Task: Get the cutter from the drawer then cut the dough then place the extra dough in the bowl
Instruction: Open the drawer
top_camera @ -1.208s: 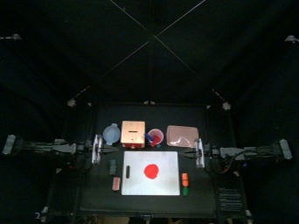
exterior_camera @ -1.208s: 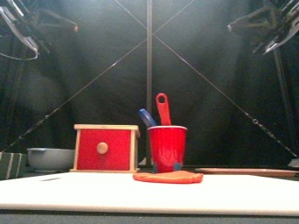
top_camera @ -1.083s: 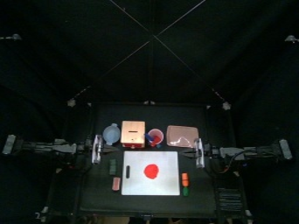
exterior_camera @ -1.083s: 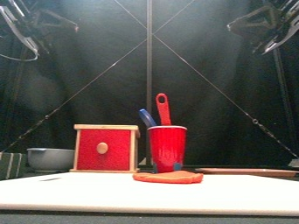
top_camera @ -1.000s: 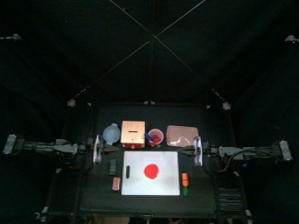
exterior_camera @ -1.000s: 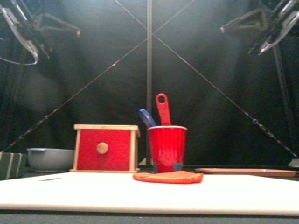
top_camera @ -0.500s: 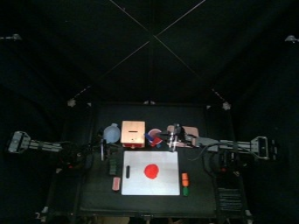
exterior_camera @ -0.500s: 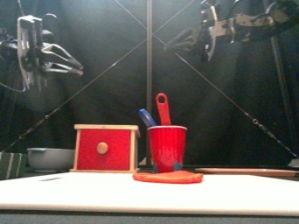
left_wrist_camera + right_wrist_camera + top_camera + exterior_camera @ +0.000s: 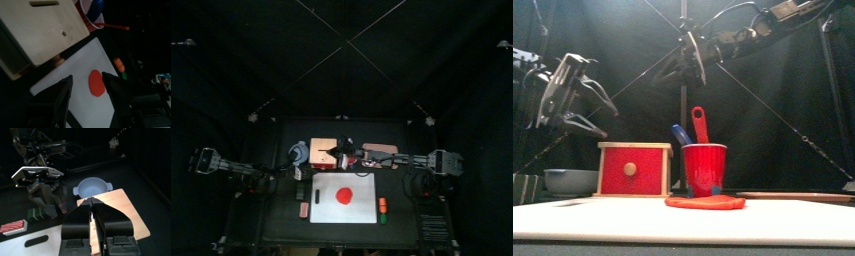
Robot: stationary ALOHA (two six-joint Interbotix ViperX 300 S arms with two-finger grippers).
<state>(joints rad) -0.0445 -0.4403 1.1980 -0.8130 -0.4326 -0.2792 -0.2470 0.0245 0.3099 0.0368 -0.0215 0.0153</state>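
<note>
Squarely over the box with right claw closed; left claw open at its nine o'clock, drawer facing six.

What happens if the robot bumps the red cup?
The red cup is taller than wide, so it might tip. The toy knives stick out above its rim, probably making it top-heavy. Being round, it could then roll.

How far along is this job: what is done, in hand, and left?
Done: nothing; the drawer is shut, the dough whole, the bowl empty. In hand: the right gripper, shut, and left gripper, open, hang empty by the box. Left: open drawer, take cutter, cut, move extra dough.
</note>
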